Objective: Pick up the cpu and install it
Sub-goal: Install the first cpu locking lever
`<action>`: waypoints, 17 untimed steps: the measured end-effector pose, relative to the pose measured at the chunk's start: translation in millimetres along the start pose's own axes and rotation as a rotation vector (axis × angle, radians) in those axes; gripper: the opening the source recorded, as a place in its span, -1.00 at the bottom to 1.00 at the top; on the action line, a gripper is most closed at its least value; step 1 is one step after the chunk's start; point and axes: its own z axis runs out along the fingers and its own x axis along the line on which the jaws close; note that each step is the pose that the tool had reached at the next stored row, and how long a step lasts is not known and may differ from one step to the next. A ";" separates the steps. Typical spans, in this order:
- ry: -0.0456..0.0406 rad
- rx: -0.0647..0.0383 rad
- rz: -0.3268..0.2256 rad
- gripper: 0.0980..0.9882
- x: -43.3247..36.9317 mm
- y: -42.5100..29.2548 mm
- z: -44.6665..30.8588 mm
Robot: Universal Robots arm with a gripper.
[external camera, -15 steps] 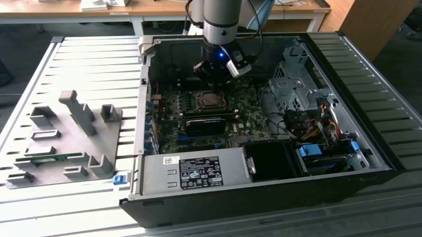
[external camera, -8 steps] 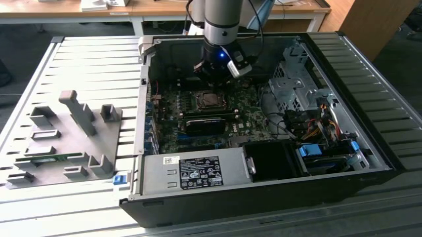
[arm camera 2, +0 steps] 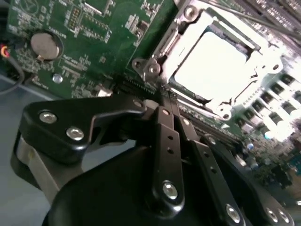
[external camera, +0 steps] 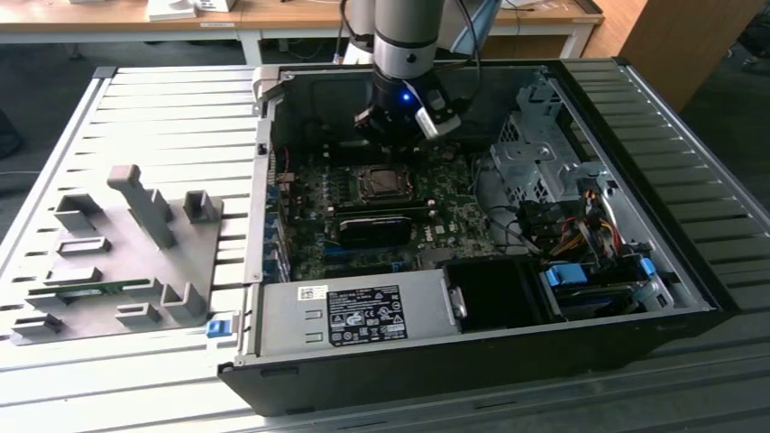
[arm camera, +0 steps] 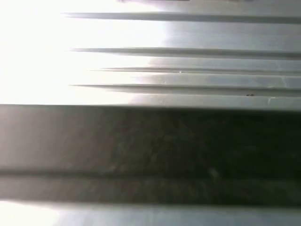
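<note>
Sitting flat in the motherboard socket (arm camera 2: 214,61), the cpu (arm camera 2: 211,63) shows its silvery top framed by the metal retention bracket, so it looks already seated where the task wants it, inside the open computer case (external camera: 673,271) lying on the slatted table (external camera: 157,117). Just above and behind the socket in the exterior view hangs the end effector (external camera: 403,126), near the chip but apart from it and holding nothing that I can see; its jaws are shut
</note>
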 end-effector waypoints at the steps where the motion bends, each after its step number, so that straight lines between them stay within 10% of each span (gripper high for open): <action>1: 0.0000 0.000 0.000 -0.98 0.0 0.2 -2.1; 17: 0.0002 0.000 0.000 -0.98 0.0 -4.5 -5.6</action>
